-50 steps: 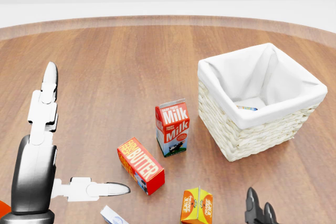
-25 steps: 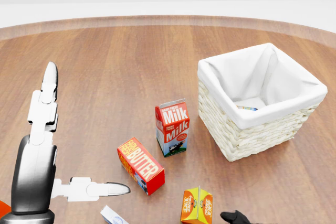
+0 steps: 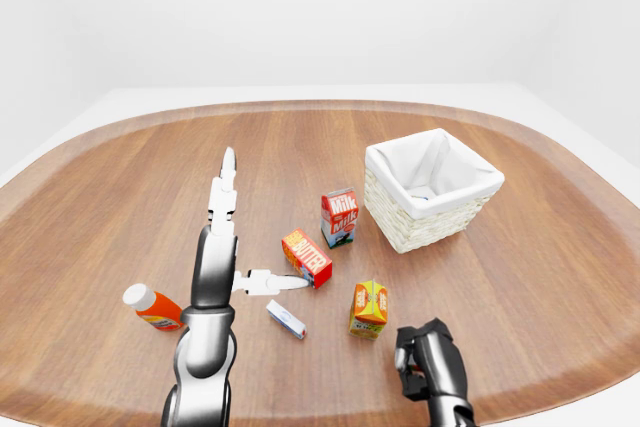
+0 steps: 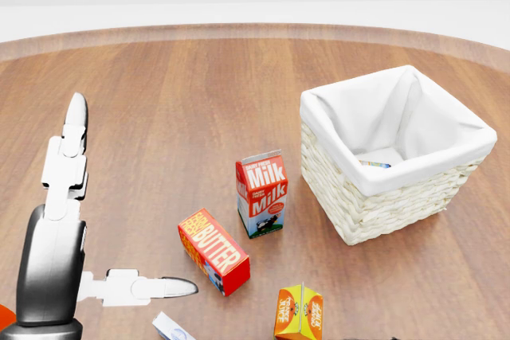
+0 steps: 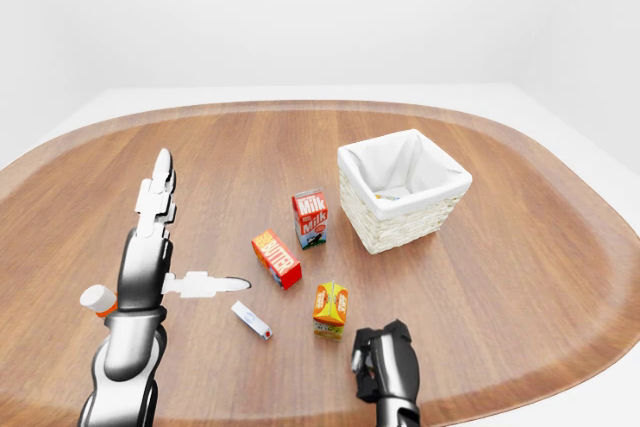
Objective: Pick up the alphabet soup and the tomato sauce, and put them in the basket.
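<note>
Basket [image 4: 374,189] seated on the wooden table [image 3: 120,177], right of centre in the head view; wicker wall, white cloth liner; a small coloured item [image 4: 374,164] is glimpsed low inside against the liner, too little shown to be identified. Neither soup can nor sauce can be made out for certain anywhere on the table.

Milk carton [image 4: 261,193] upright just left of the basket, apart from it; butter box [image 4: 213,251] lying below-left of the milk; orange juice carton [image 3: 369,308] upright lower still; small white flat packet [image 3: 286,319] lying left of the juice; red-orange bottle with white cap [image 3: 152,308] on its side at far left, partly hidden behind the left forearm.

Left hand [image 3: 228,237] raised over the table, fingers spread and straight, nothing grasped; thumb pointed toward the butter. Right hand [image 3: 420,357] low at the bottom edge of the eye views, dark fingers curled in; whether anything is held cannot be told.
</note>
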{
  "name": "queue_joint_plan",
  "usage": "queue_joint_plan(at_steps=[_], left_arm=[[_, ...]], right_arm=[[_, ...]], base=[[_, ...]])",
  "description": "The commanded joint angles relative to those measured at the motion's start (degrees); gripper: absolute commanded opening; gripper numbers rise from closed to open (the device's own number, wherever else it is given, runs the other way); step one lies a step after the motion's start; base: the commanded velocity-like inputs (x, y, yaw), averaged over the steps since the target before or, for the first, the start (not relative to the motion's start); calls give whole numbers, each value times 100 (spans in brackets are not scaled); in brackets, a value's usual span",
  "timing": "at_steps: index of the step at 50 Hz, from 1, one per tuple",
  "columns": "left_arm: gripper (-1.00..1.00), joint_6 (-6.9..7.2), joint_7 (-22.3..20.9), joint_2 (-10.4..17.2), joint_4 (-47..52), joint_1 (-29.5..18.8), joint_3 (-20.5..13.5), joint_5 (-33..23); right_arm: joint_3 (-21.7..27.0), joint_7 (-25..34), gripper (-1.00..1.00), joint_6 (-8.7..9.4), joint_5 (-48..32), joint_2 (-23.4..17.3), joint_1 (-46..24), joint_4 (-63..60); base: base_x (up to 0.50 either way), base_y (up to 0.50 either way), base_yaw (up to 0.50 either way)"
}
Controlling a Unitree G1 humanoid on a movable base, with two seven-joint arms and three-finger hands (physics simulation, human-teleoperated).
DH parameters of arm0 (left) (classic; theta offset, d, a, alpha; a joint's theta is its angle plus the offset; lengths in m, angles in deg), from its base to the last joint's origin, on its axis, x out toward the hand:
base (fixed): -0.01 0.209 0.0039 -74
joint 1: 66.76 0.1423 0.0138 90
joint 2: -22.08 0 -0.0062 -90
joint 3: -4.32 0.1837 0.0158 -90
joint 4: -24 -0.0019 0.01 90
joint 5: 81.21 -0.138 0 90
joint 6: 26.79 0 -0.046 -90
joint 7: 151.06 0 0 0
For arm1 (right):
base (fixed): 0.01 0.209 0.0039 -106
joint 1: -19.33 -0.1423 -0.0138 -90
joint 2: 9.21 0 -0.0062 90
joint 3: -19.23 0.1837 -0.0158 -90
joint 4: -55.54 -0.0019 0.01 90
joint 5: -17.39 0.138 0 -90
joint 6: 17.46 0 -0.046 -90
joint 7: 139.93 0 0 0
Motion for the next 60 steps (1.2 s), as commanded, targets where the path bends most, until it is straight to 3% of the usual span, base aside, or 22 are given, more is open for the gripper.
queue_joint_plan(at_steps=[1,30,60], left_arm=[[100,0,2,3,28,20,-3,-25],[100,0,14,4,-22,-4,-27,-14],[100,0,12,2,-22,-3,-28,-16]], right_arm=[[-70,241,-100,-1,379,-52,319,-853],[123,867,-100,-1,946,-70,764,-1927],[483,1538,-100,-1,1486,122,703,-2476]], base=[[0,0,0],[0,0,0],[0,0,0]])
